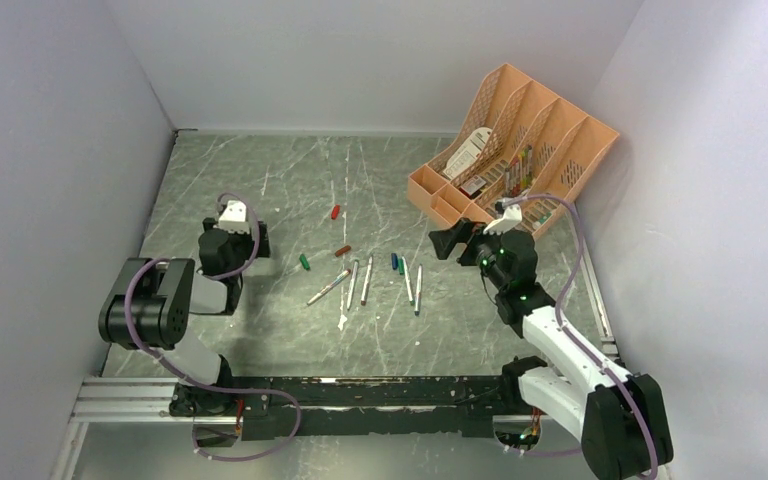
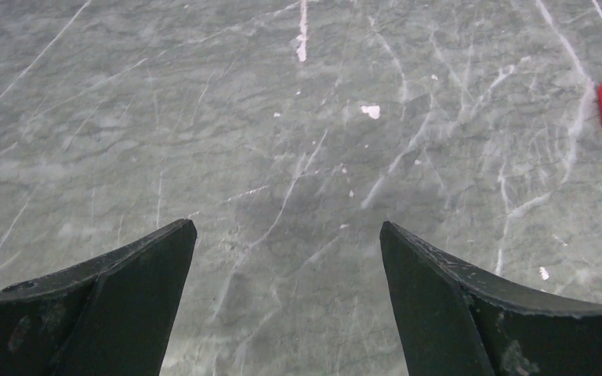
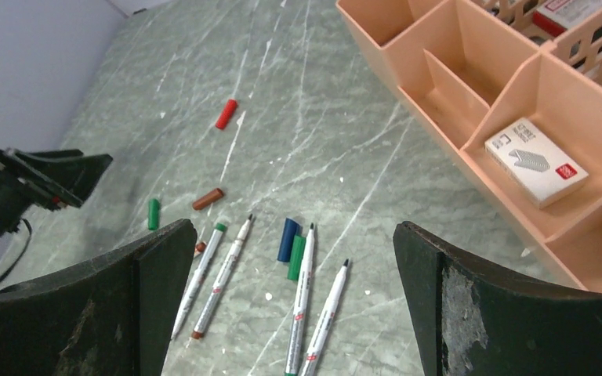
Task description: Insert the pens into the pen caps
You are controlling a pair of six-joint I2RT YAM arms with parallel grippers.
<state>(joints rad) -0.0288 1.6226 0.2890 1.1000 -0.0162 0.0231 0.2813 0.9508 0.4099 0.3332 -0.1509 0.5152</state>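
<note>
Marble tabletop (image 2: 204, 117), pens (image 3: 301, 301), caps (image 3: 226, 113); left tool (image 2: 288, 224), right tool (image 3: 295, 225) wide-open, empty; lettering (image 3: 297, 316) illegible.

No wording is legible anywhere. The white box (image 3: 534, 160) in the orange organiser (image 3: 439, 82), at two o'clock, carries a red mark too small to read. Red print on the pens (image 3: 302, 301) is just as blurred.
</note>
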